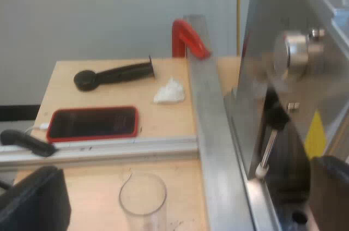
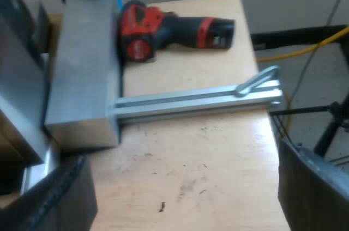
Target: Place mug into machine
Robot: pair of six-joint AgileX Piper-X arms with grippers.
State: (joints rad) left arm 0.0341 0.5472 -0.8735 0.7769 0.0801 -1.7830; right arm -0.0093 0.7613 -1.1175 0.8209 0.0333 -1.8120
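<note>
My left gripper (image 1: 182, 193) is open, its black fingers (image 1: 34, 201) spread wide over the wooden table. A clear measuring glass (image 1: 143, 198) stands upright between them, touching neither. The steel espresso machine (image 1: 297, 86) rises close beside one finger, with its round knob (image 1: 294, 52) and thin steam wand (image 1: 267, 152) facing me. My right gripper (image 2: 185, 187) is also open above bare wood, with nothing between its fingers (image 2: 54, 201). The machine's grey side (image 2: 82, 67) stands just past one of them.
An aluminium rail (image 1: 98, 149) crosses the table beyond the glass; behind it lie a red-cased phone (image 1: 92, 123), a black handle (image 1: 114, 74), a white wad (image 1: 170, 92) and a red clamp (image 1: 188, 37). A red-black drill (image 2: 174, 32) lies past another rail (image 2: 196, 100), near the table edge.
</note>
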